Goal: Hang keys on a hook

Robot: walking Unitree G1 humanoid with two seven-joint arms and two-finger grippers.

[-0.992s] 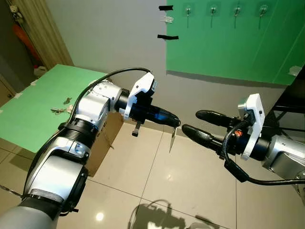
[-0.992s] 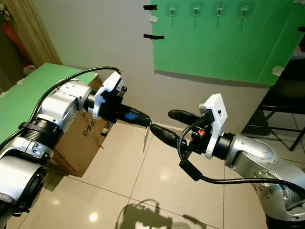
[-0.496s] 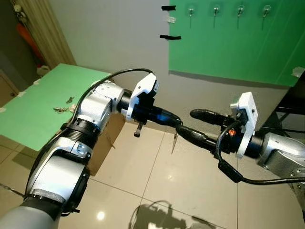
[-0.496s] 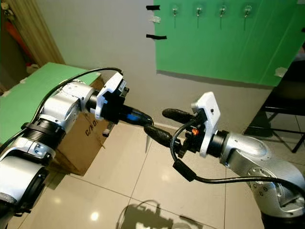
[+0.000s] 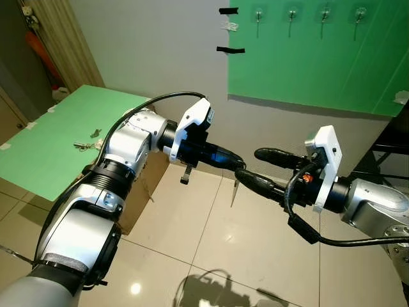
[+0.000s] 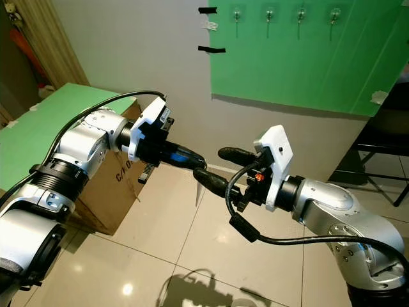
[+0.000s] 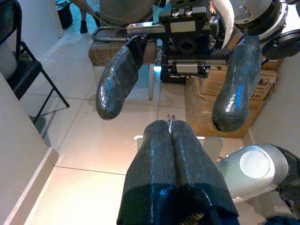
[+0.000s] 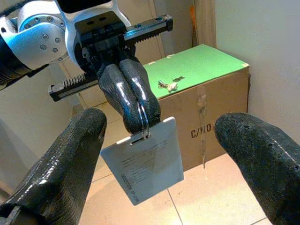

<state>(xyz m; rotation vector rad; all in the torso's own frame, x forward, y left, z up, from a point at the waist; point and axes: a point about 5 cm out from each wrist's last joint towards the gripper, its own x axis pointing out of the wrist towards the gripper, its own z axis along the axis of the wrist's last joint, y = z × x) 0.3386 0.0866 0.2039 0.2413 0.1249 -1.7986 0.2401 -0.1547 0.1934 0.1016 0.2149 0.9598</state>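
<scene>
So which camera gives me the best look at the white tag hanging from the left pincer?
Right wrist view: the white tag faces it flat, hanging from the shut left pincer. The eye views show it edge-on; in the left wrist view its fingers hide most of it.

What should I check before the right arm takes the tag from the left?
1. Left gripper pinched shut on the ring of the white tag: ok.
2. Right gripper jaws open wide: ok.
3. Tag hanging free between the right fingers, touching neither: ok.
4. Right gripper level with the tag's body rather than with the left fingertips: no.
5. Hooks on the green wall panel free of other items: ok.
6. More keys lying on the green-topped box, not in the way of the handover: ok.
</scene>
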